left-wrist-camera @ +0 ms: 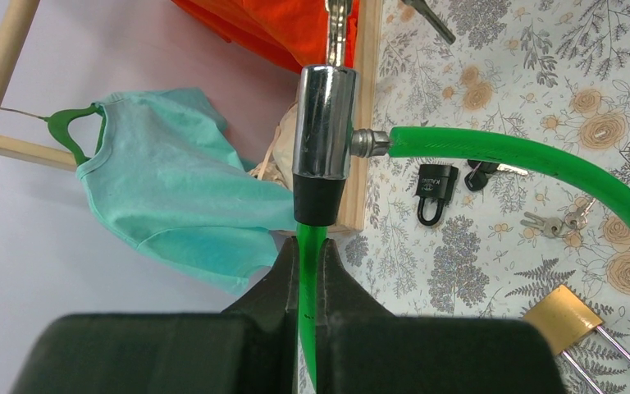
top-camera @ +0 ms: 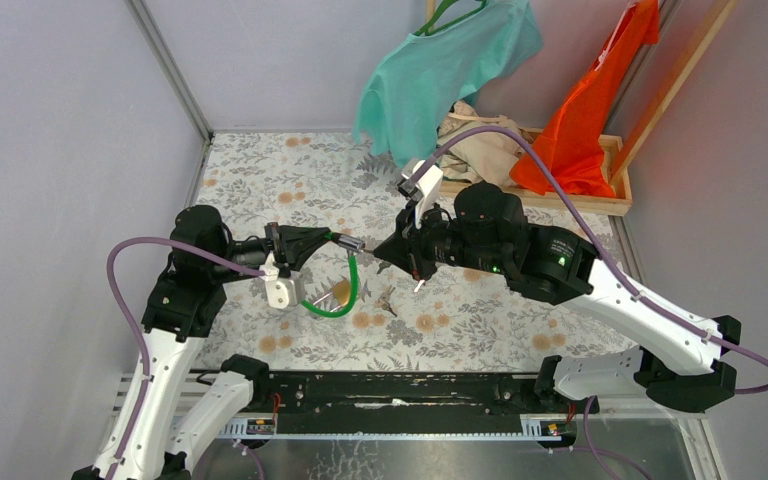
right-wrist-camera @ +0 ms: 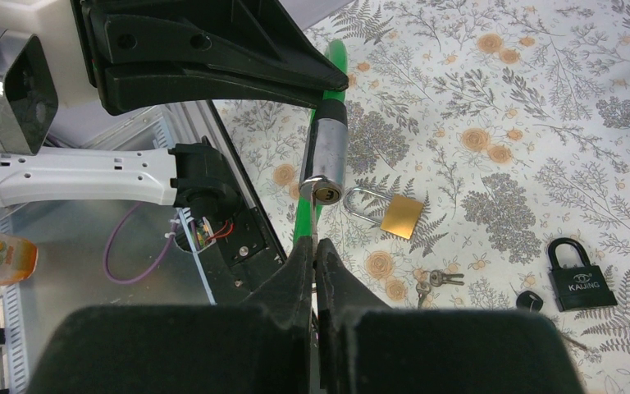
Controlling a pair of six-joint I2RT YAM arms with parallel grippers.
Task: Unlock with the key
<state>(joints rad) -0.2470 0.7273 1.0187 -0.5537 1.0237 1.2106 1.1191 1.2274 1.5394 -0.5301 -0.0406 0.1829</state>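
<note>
A green cable lock (top-camera: 344, 298) hangs in a loop above the table, with a chrome cylinder (left-wrist-camera: 325, 123) at its top. My left gripper (left-wrist-camera: 310, 246) is shut on the green cable just below that cylinder. My right gripper (right-wrist-camera: 315, 246) is shut on a thin key. The key blade (right-wrist-camera: 318, 223) runs from its fingertips up to the cylinder's end face, its tip beside the keyhole. In the left wrist view the key (left-wrist-camera: 338, 29) meets the far end of the cylinder. From above, both grippers face each other across the cylinder (top-camera: 350, 243).
A brass padlock (right-wrist-camera: 402, 215), a black padlock (right-wrist-camera: 578, 275) and loose keys (right-wrist-camera: 435, 279) lie on the floral tabletop (top-camera: 260, 180) under the lock. A wooden crate (top-camera: 615, 205) with a teal shirt (top-camera: 440, 70) and an orange garment (top-camera: 600, 100) stands at the back right.
</note>
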